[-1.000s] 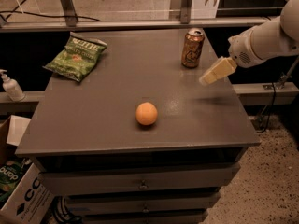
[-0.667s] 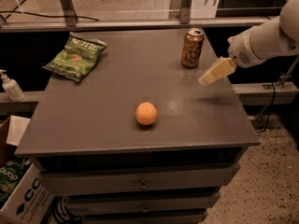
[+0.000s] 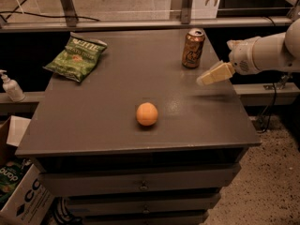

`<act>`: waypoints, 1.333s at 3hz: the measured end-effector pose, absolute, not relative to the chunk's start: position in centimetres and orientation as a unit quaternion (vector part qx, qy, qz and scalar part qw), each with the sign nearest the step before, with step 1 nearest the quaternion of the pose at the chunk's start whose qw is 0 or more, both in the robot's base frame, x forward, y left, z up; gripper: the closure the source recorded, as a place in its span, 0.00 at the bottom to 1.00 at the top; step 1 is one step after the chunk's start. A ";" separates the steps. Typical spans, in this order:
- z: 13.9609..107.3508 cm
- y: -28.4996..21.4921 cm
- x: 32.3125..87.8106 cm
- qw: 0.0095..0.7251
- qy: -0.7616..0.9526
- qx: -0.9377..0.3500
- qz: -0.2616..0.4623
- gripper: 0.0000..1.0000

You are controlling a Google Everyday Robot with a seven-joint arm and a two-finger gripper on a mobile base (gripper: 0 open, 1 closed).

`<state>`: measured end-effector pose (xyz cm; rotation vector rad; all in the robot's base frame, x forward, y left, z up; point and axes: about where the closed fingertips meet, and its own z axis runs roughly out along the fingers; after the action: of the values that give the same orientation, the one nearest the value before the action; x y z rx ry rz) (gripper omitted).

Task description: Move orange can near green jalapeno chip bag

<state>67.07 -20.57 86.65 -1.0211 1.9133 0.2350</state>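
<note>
The orange can (image 3: pixel 193 48) stands upright near the back right of the grey table (image 3: pixel 103 121). The green jalapeno chip bag (image 3: pixel 76 58) lies flat at the back left corner. My gripper (image 3: pixel 205 79) reaches in from the right on a white arm, its pale fingers pointing left, just to the right of and a little nearer than the can, apart from it and holding nothing.
A round orange ball (image 3: pixel 147 114) sits near the table's middle front. A white pump bottle (image 3: pixel 10 86) stands on a ledge to the left. Cardboard boxes (image 3: pixel 18 191) are on the floor at lower left. Drawers are below the tabletop.
My gripper has shifted slightly; the can, bag and ball have not moved.
</note>
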 end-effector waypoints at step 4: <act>86.9 -17.3 75.6 0.582 0.727 -0.292 0.217 0.00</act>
<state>75.59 -17.32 86.86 -0.6830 1.6989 0.5065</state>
